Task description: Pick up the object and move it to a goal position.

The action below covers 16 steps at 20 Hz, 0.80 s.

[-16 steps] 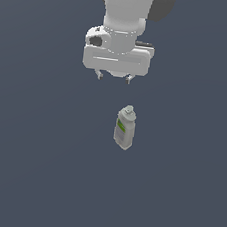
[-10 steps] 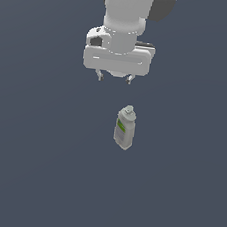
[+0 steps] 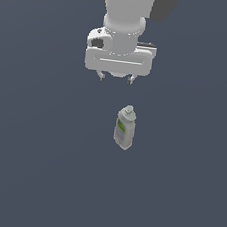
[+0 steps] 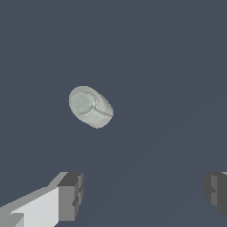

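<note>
- The small pale grey-white bottle (image 3: 125, 128), with its rounded cap, flattened body and green-and-grey label, stands upright on the plain dark slate-blue floor (image 3: 32, 176), a little below the middle of the exterior view and leaning slightly.
- The white two-fingered gripper (image 3: 116, 78) of the Panda arm hangs at about 11 o'clock from the bottle in the exterior view, well apart from it, with nothing between its fingers.
- The fingers are spread wide and released: the wrist view shows the two dark-tipped fingertips (image 4: 71, 195) far apart, with bare floor between them.
- In the wrist view the bottle (image 4: 91, 107) appears cap-on, lying at about 11 o'clock from the midpoint of the gap rather than inside it.
- Compared with a moment ago, the hand has turned slightly about its own axis and sits a touch nearer the bottle's line, while the bottle has not moved.
- I judge this as the alignment stage before descent: the gripper needs to shift until the cap sits between the fingers, then come down.
- The bottle is narrower than the opening, so clearance looks generous; its rounded cap and slim stance could let it tip if a finger clips it.
</note>
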{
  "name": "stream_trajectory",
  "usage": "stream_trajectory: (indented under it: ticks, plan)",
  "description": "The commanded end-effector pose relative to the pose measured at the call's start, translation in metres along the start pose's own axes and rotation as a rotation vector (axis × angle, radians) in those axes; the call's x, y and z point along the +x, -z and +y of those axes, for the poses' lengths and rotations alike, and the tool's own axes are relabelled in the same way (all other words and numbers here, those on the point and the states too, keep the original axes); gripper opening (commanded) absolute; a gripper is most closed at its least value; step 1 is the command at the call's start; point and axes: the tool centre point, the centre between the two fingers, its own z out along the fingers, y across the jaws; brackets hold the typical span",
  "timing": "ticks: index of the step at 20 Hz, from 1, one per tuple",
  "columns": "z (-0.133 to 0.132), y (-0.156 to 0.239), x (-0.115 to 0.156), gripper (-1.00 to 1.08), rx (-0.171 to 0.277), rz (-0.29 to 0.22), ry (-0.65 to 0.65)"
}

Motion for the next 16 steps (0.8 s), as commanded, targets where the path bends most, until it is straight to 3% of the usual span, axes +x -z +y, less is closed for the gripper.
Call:
stream_trajectory:
  ticks: [1,9,16]
  plan:
    - [0.0,0.0,0.0,1.0,0.0,0.0,0.0]
    - [-0.006,-0.004,0.006,1.0,-0.001,0.0,0.069]
    - [-0.018,-0.012,0.019,1.0,-0.003,0.001,0.209]
